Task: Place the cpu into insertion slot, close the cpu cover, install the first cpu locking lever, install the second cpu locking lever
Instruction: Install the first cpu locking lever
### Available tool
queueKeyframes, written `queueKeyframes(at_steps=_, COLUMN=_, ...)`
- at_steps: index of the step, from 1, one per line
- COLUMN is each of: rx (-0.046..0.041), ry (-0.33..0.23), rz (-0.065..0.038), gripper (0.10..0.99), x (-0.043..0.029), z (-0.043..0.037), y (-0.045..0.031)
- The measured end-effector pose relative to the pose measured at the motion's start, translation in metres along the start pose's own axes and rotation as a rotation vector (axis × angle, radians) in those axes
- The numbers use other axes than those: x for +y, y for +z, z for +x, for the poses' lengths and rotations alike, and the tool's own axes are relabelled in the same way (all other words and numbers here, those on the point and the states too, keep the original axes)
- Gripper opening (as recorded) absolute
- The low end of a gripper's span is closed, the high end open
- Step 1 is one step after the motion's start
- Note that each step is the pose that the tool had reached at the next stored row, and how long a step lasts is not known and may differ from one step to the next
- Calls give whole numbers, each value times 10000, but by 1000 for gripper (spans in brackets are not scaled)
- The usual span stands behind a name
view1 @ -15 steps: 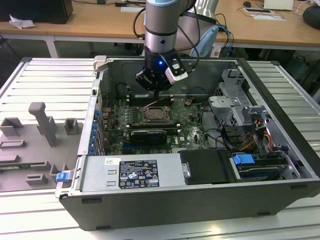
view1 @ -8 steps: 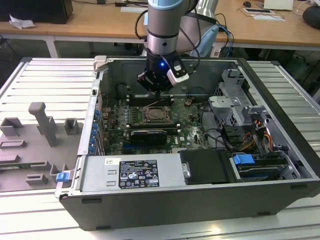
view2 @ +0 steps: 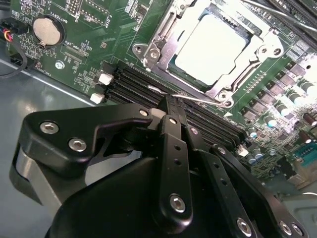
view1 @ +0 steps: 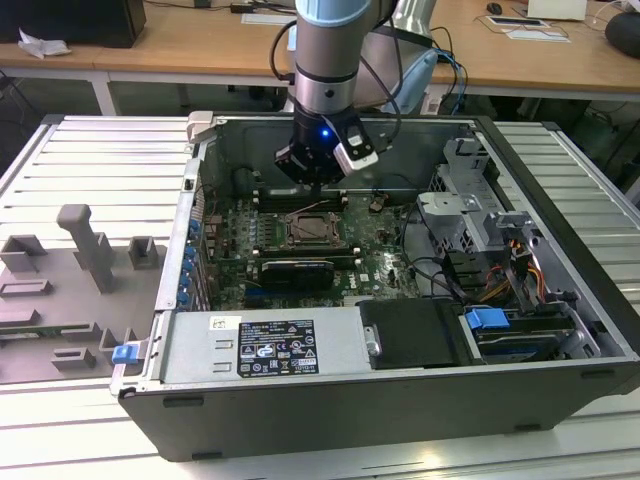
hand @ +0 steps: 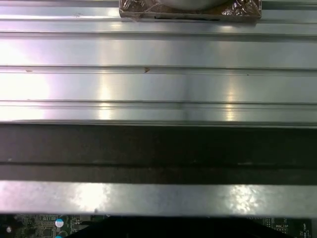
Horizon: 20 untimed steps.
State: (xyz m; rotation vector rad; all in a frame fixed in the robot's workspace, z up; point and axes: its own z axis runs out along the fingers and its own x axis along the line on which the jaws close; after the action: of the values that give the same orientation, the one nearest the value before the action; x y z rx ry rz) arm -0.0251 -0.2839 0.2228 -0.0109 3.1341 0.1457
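In the second wrist view the cpu (view2: 210, 44) lies flat in the insertion slot (view2: 159, 34) on the green board. The cpu cover (view2: 262, 49) is down over it, with the pale face showing through its window. My gripper (view2: 169, 100) is shut, with its black fingertips right at a thin silvery locking lever (view2: 198, 101) that runs along the socket's near edge by the memory slots. In the exterior view the gripper (view1: 320, 186) hangs inside the open computer case, just behind the insertion slot (view1: 313, 230).
Black memory slots (view2: 133, 84) and a coin battery (view2: 48, 29) flank the socket. A long black card (view1: 292, 270), a drive cage (view1: 470, 215) and a power supply (view1: 260, 345) crowd the case. Grey fixtures (view1: 85, 250) stand on the ribbed table (hand: 158, 84).
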Motion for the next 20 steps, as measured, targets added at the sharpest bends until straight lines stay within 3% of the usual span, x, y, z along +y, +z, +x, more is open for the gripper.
queueKeyframes(at_steps=12, rx=25, ry=-260, rz=0, gripper=106, x=-9, z=-95, y=68)
queueKeyframes(at_steps=20, rx=24, ry=-260, rz=0, gripper=106, x=-15, z=-104, y=132)
